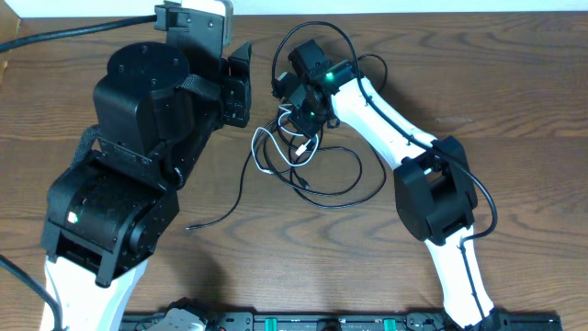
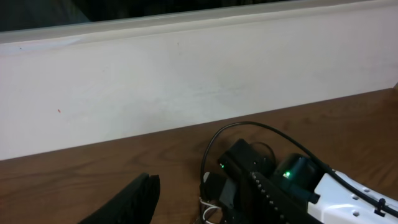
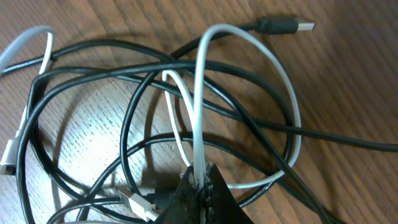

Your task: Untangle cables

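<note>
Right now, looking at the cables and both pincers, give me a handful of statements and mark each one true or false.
1. The right pincer is shut on the white cable. True.
2. The left pincer holds a black cable. False: it sits apart from the tangle and no cable shows in it.
3. The cables lie side by side without crossing. False: the black cables and the white one loop over each other in one tangle.
4. A USB plug lies on the wooden table. True.
</note>
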Motion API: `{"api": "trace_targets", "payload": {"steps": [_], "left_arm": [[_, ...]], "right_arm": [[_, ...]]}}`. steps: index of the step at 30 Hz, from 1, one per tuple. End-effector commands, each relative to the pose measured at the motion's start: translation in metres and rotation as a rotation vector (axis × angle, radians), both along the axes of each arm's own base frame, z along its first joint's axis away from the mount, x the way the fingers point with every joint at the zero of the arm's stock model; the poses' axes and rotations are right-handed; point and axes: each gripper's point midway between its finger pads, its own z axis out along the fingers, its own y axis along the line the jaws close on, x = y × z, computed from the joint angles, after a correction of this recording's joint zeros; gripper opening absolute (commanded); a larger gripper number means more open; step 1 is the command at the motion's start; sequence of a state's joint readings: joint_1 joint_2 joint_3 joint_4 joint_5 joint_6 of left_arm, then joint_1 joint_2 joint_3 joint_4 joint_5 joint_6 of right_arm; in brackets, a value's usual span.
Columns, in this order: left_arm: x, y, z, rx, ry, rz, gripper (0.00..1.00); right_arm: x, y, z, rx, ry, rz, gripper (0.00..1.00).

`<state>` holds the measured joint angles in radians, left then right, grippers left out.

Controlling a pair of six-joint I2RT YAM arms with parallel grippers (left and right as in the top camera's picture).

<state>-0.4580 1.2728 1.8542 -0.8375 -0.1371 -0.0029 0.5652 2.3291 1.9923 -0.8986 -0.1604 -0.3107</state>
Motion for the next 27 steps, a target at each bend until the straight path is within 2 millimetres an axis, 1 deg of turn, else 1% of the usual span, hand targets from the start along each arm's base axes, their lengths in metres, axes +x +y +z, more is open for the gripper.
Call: {"api": "trace_targets", "payload": {"steps": [1, 2, 3, 4, 5, 6, 7, 8, 9, 10, 11, 12, 13, 14, 15, 17, 19, 20, 22, 23, 24, 25, 27], "left_arm": [[-0.007, 0.006, 0.01, -0.013, -0.027, 0.009, 0.47], [-0.007, 0.006, 0.01, -0.012, -0.027, 0.011, 0.47], [-0.007, 0.006, 0.01, -0.012, -0.027, 0.011, 0.47], [-0.007, 0.006, 0.01, -0.012, -0.027, 0.011, 0.47], [-0.006, 0.006, 0.01, -0.012, -0.027, 0.011, 0.47], [-0.006, 0.006, 0.01, -0.012, -0.027, 0.011, 0.47], [-0.006, 0.006, 0.01, -0.012, -0.027, 0.011, 0.47], [-0.006, 0.006, 0.01, -0.012, -0.027, 0.011, 0.47], [-0.006, 0.006, 0.01, -0.012, -0.027, 0.011, 0.47], [-0.006, 0.006, 0.01, -0.012, -0.027, 0.011, 0.47], [-0.006, 0.006, 0.01, -0.012, -0.026, 0.011, 0.47], [-0.006, 0.006, 0.01, -0.012, -0.026, 0.011, 0.47], [-0.006, 0.006, 0.01, -0.011, -0.025, 0.01, 0.47], [-0.007, 0.006, 0.008, -0.009, -0.02, 0.01, 0.47], [-0.007, 0.006, 0.007, -0.007, -0.016, 0.011, 0.47], [-0.008, 0.007, 0.005, -0.002, -0.006, 0.011, 0.47], [-0.008, 0.007, 0.005, -0.002, -0.007, 0.011, 0.47], [-0.008, 0.007, 0.005, -0.002, -0.007, 0.011, 0.47], [-0.008, 0.007, 0.005, -0.002, -0.006, 0.011, 0.47], [-0.008, 0.007, 0.005, -0.002, -0.006, 0.011, 0.47], [-0.007, 0.006, 0.005, -0.002, -0.007, 0.011, 0.47], [-0.007, 0.006, 0.005, -0.002, -0.006, 0.01, 0.47], [-0.002, 0.004, 0.0, 0.005, 0.009, 0.01, 0.47]], "right_arm": [[0.007, -0.004, 0.006, 0.004, -0.021, -0.017, 0.01], [0.012, -0.008, 0.01, 0.004, -0.036, -0.037, 0.01], [0.019, -0.013, 0.018, 0.013, -0.052, -0.065, 0.01], [0.032, -0.022, 0.041, 0.042, -0.092, -0.103, 0.01], [0.046, -0.032, 0.069, 0.074, -0.143, -0.138, 0.01], [0.052, -0.038, 0.082, 0.087, -0.166, -0.154, 0.01], [0.063, -0.053, 0.109, 0.106, -0.219, -0.194, 0.01], [0.073, -0.074, 0.139, 0.11, -0.277, -0.242, 0.01], [0.079, -0.096, 0.163, 0.102, -0.325, -0.287, 0.01], [0.083, -0.114, 0.183, 0.096, -0.362, -0.325, 0.01], [0.087, -0.142, 0.208, 0.082, -0.41, -0.381, 0.01], [0.09, -0.175, 0.228, 0.052, -0.456, -0.45, 0.01], [0.09, -0.182, 0.231, 0.043, -0.462, -0.464, 0.01], [0.09, -0.211, 0.24, 0.007, -0.486, -0.526, 0.01], [0.089, -0.238, 0.245, -0.024, -0.494, -0.58, 0.01], [0.084, -0.285, 0.25, -0.058, -0.484, -0.667, 0.01], [0.076, -0.338, 0.253, -0.09, -0.474, -0.772, 0.01], [0.072, -0.362, 0.258, -0.081, -0.481, -0.844, 0.01], [0.059, -0.415, 0.275, -0.081, -0.516, -0.969, 0.01], [0.049, -0.434, 0.284, -0.071, -0.528, -1.017, 0.01], [0.045, -0.437, 0.29, -0.039, -0.532, -1.021, 0.01], [0.041, -0.434, 0.298, 0.006, -0.54, -1.009, 0.01], [0.036, -0.422, 0.316, 0.073, -0.566, -0.969, 0.01]]}}
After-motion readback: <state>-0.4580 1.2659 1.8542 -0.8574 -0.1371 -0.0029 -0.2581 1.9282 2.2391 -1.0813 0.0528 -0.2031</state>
